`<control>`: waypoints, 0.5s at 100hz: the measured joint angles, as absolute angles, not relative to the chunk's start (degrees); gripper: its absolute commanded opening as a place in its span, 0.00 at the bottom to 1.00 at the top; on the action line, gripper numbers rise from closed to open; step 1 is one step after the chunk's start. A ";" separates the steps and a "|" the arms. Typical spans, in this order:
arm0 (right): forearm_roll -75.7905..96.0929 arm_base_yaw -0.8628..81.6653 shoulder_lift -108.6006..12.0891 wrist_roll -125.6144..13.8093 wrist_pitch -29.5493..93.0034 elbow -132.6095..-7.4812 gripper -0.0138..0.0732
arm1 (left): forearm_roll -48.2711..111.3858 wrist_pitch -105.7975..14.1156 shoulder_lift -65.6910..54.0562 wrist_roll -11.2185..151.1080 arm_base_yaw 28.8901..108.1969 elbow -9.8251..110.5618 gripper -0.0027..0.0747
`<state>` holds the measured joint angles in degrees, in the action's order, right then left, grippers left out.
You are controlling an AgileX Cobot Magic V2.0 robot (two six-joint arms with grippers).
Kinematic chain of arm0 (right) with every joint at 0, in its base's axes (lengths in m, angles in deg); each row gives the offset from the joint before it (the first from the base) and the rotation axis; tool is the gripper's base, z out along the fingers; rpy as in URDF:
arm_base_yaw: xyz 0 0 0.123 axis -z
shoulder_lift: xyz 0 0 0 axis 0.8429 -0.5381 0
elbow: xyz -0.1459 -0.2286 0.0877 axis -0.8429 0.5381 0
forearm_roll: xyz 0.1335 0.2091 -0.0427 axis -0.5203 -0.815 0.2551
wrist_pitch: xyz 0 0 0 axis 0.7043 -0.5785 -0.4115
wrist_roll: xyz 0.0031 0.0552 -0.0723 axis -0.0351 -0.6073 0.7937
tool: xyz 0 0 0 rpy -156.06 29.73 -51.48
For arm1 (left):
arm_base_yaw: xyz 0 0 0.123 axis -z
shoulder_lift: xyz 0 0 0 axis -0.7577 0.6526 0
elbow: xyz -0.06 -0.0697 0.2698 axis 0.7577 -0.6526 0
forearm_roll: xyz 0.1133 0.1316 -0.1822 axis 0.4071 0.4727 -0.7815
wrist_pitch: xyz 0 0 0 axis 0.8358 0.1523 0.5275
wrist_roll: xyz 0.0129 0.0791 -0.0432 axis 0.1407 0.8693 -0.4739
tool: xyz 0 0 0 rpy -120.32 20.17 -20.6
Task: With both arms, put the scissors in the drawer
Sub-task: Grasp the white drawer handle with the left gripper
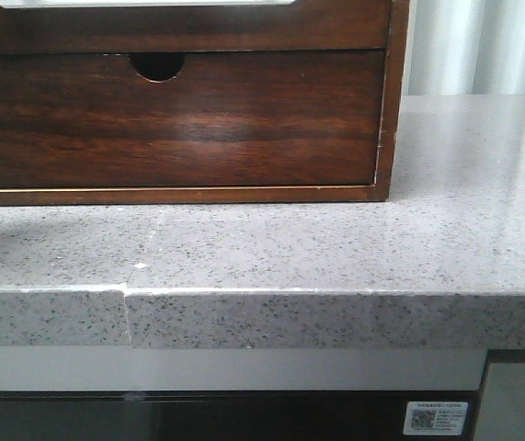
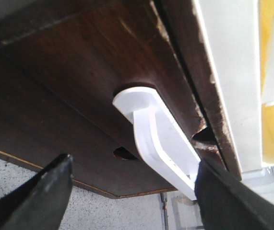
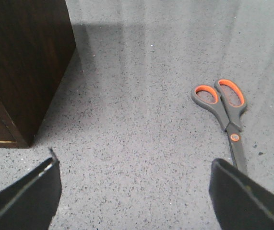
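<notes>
I see the left hand (image 2: 132,191) wide open, its fingers either side of the drawer's (image 2: 103,72) white handle (image 2: 156,139), gripping nothing. Right hand (image 3: 134,191) is open too (empty), scissors (image 3: 225,112) flat on the desk (image 3: 137,96) just ahead of one finger.

Looks like a kitchen or home-style mock-up here: a thick speckled grey stone bench (image 1: 336,266) with a seam in its front edge, a pale panel and dark glossy front below carrying a small QR sticker (image 1: 437,418). On it sits a dark wooden drawer cabinet (image 1: 386,101), pale curtains (image 1: 473,46) hang behind, and household scissors (image 3: 225,112) lie on the stone.
</notes>
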<state>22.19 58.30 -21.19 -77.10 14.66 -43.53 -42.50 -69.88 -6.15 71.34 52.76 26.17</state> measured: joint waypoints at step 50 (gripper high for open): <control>22.19 58.30 -21.19 -77.10 15.42 -43.53 0.81 | -44.02 -78.50 6.42 76.39 52.76 33.05 0.38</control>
<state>22.19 58.30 -21.19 -77.10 15.42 -43.53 -44.02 -78.50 6.42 76.39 52.76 33.05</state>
